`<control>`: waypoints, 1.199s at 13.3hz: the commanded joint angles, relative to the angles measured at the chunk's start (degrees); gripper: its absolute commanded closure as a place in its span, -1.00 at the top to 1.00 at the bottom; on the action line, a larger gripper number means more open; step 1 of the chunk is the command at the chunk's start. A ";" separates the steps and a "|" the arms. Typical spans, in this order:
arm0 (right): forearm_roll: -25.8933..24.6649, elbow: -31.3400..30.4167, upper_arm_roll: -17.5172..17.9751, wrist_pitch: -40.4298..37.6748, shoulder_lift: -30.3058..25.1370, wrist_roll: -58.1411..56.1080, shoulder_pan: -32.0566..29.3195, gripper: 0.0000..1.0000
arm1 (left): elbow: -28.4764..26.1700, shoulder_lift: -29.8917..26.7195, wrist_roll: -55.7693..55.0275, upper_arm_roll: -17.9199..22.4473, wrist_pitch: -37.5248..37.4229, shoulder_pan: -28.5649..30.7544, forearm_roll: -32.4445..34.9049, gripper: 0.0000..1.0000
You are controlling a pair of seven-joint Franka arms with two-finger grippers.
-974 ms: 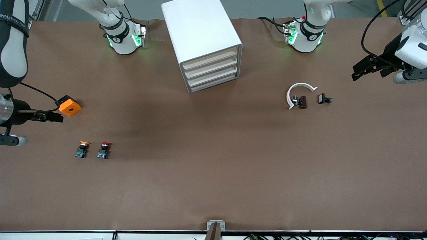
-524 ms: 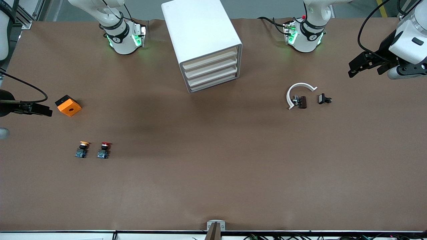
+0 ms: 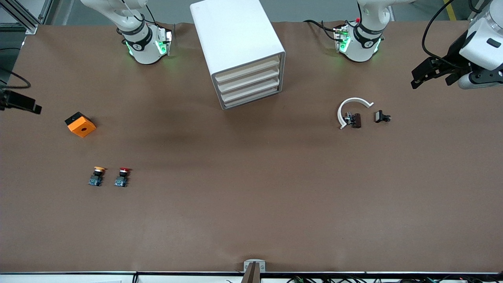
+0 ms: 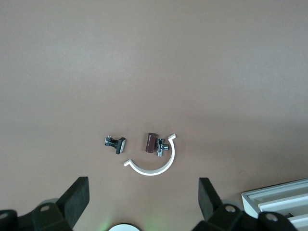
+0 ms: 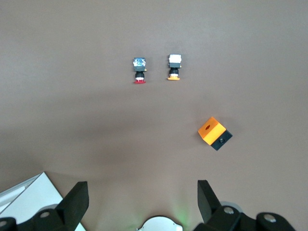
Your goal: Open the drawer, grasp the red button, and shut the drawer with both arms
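Note:
The white cabinet (image 3: 235,43) stands between the two arm bases, and all of its cream drawer fronts (image 3: 250,84) are shut. The red-capped button (image 3: 123,176) lies on the table toward the right arm's end, and also shows in the right wrist view (image 5: 139,70). My right gripper (image 5: 142,201) is open and empty. In the front view only part of it (image 3: 21,103) shows, over the table's edge at that end. My left gripper (image 3: 430,76) hangs open and empty over the left arm's end of the table, with its fingers (image 4: 77,197) wide apart.
A yellow-capped button (image 3: 96,175) lies beside the red one, toward the right arm's end. An orange cube with a hole (image 3: 80,124) sits farther from the camera. A white C-shaped ring (image 3: 349,107), a brown part (image 3: 356,120) and a small black part (image 3: 382,116) lie toward the left arm's end.
My right gripper has drawn away from the orange cube toward the table's edge, and its arm has left the front view. My left gripper has shifted a little. Nothing on the table moved.

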 commanded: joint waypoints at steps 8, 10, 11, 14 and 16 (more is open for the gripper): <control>0.71 -24.41 1.22 11.30 -17.29 -0.17 -0.43 1.00 | -1.51 -1.36 0.61 -0.47 1.56 0.81 -0.88 1.00; 0.36 -26.54 1.40 12.98 -18.98 -0.34 -0.43 1.00 | -1.43 -1.36 0.70 -0.65 1.82 0.72 -0.79 1.00; 0.27 -26.55 1.40 12.99 -18.98 -0.69 -0.43 1.00 | -1.34 -1.36 0.70 -0.65 1.82 0.81 -0.70 1.00; 0.01 -26.64 1.31 13.16 -18.98 -0.87 0.27 1.00 | -0.81 -1.10 0.96 -1.00 1.38 0.46 -0.17 1.00; 0.01 -26.64 1.22 13.25 -18.98 -0.87 0.45 1.00 | 0.76 -0.40 1.66 -1.00 0.60 0.37 0.26 1.00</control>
